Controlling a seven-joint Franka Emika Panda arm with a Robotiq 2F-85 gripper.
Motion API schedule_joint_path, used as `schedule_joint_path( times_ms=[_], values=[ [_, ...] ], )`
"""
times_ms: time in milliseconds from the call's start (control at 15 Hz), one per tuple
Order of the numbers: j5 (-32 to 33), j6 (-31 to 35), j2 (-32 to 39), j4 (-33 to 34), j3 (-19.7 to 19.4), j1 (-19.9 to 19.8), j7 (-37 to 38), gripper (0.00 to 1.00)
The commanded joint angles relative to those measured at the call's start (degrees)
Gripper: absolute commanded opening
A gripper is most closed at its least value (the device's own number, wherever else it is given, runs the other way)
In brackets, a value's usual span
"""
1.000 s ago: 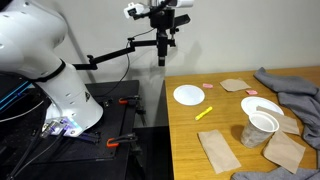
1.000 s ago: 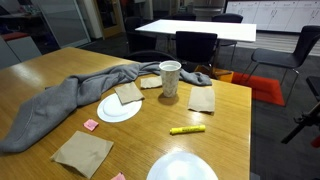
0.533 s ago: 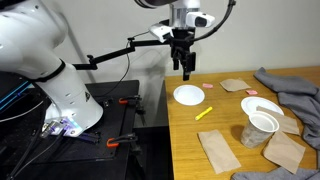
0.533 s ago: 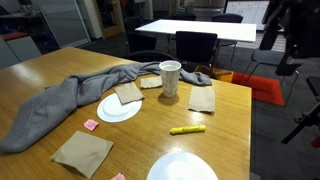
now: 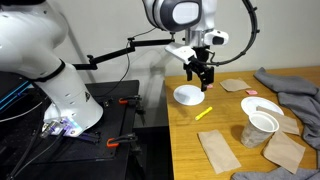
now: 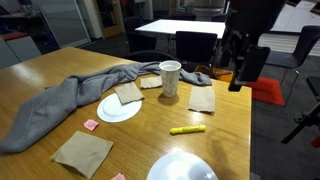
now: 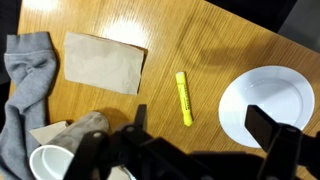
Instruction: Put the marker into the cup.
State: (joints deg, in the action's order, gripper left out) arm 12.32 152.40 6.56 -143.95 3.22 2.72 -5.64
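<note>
The yellow marker point(image 5: 204, 113) lies flat on the wooden table, between a white plate and the cup; it shows in both exterior views point(image 6: 187, 129) and in the wrist view point(image 7: 184, 98). The whitish translucent cup point(image 5: 259, 128) stands upright on the table, seen from the far side too point(image 6: 170, 79), and its rim shows at the wrist view's lower left point(image 7: 50, 163). My gripper point(image 5: 203, 79) hangs in the air above the table, over the plate and the marker, and touches nothing. Its fingers point(image 7: 205, 125) are spread wide apart and empty.
A flat white plate point(image 5: 188, 95) lies near the table's edge, a second plate point(image 6: 119, 109) holds a brown napkin. Brown napkins point(image 5: 218, 150) and a grey cloth point(image 6: 60, 100) lie around the cup. Small pink notes point(image 6: 91, 125) lie on the wood.
The arm has swung in from beyond the table's edge and come down, so the gripper now hangs over the plate and the marker. Nothing on the table has moved.
</note>
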Motion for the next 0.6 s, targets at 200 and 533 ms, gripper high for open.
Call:
schedule_joint_path(
  times_ms=[200,533],
  values=[
    [-2.4,6.16,6.37,1.84,0.25,-0.94,-7.52,1.0],
    [-4.19,7.86,9.85,3.34,1.22,-1.97,-11.08,1.0]
  ],
)
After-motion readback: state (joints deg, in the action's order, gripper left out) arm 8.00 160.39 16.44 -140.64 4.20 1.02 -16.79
